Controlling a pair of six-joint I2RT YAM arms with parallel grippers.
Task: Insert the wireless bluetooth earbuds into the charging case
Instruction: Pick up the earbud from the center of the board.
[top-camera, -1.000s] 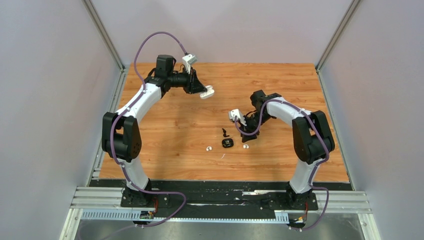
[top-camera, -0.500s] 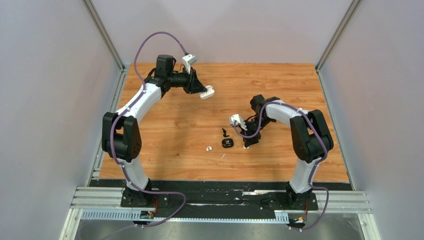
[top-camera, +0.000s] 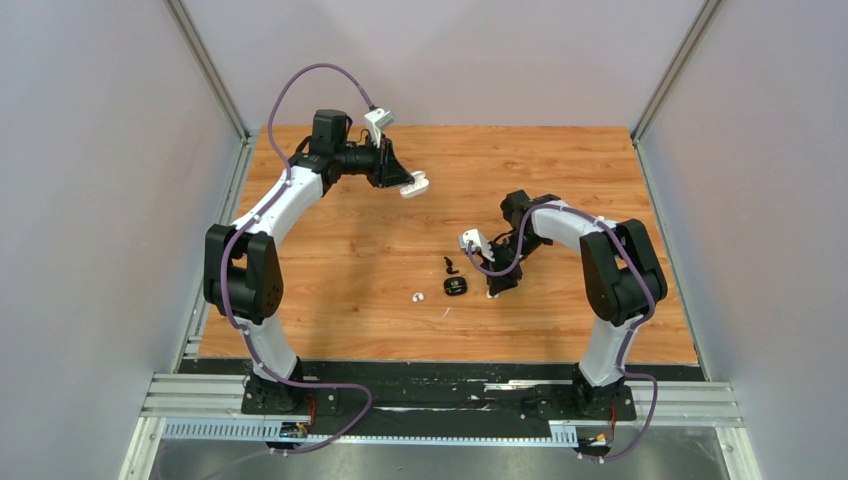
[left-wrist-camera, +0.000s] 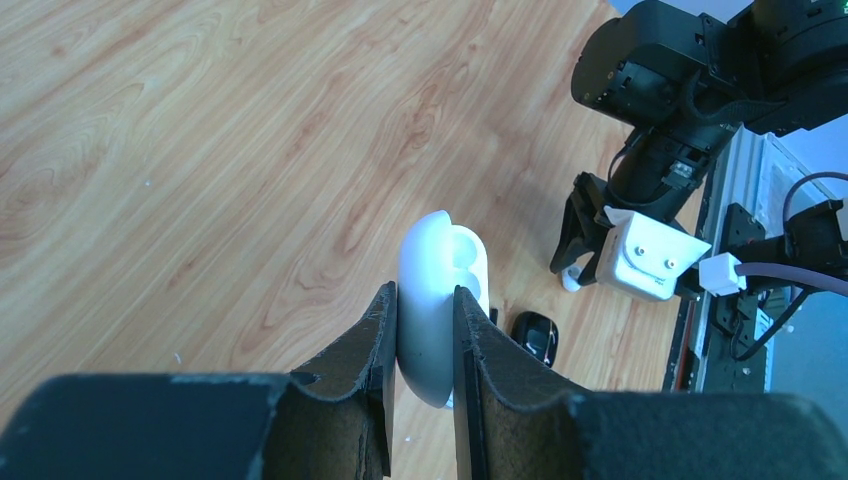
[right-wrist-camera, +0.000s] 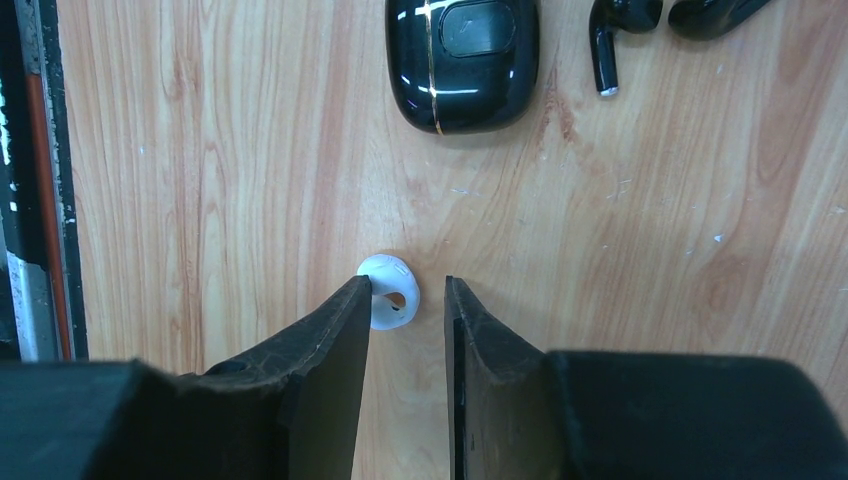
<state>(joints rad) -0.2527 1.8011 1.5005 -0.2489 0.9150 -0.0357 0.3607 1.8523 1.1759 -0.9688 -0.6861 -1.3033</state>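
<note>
Your right hand (right-wrist-camera: 408, 290), unclenched, straddles a white earbud (right-wrist-camera: 388, 300) on the table (right-wrist-camera: 650, 250).
Your left hand (left-wrist-camera: 425, 300) grasps the white charging case (left-wrist-camera: 440, 265); a black case (right-wrist-camera: 465, 60) lies nearby.

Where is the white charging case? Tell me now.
In the left wrist view, the white charging case is clamped in the left gripper, held over the table's far middle part, beyond the black case.
</note>
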